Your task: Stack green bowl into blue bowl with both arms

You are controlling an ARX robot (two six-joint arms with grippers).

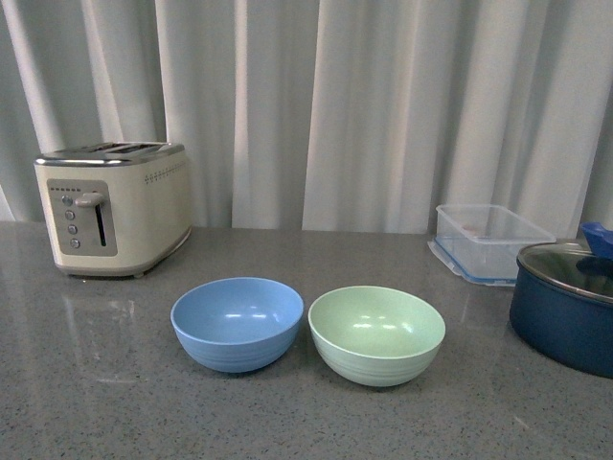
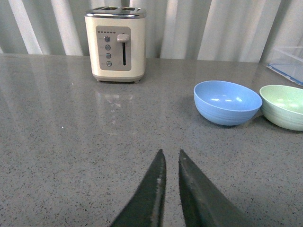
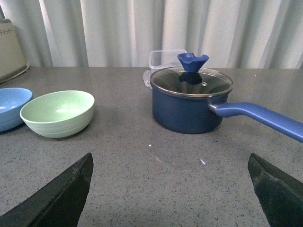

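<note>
The blue bowl [image 1: 238, 322] and the green bowl [image 1: 376, 333] sit upright and empty, side by side and nearly touching, in the middle of the grey counter, blue on the left. Neither arm shows in the front view. My left gripper [image 2: 169, 153] is shut with nothing between its fingers, low over bare counter, well short of the blue bowl [image 2: 227, 101] and the green bowl [image 2: 284, 106]. My right gripper [image 3: 170, 158] is open wide over bare counter, with the green bowl [image 3: 57, 112] off to one side and the blue bowl [image 3: 11, 107] at the frame's edge.
A cream toaster [image 1: 112, 206] stands at the back left. A clear plastic container [image 1: 490, 241] sits at the back right. A dark navy pot [image 1: 567, 301] with a glass lid stands at the right edge, its long blue handle [image 3: 262, 119] reaching toward my right gripper.
</note>
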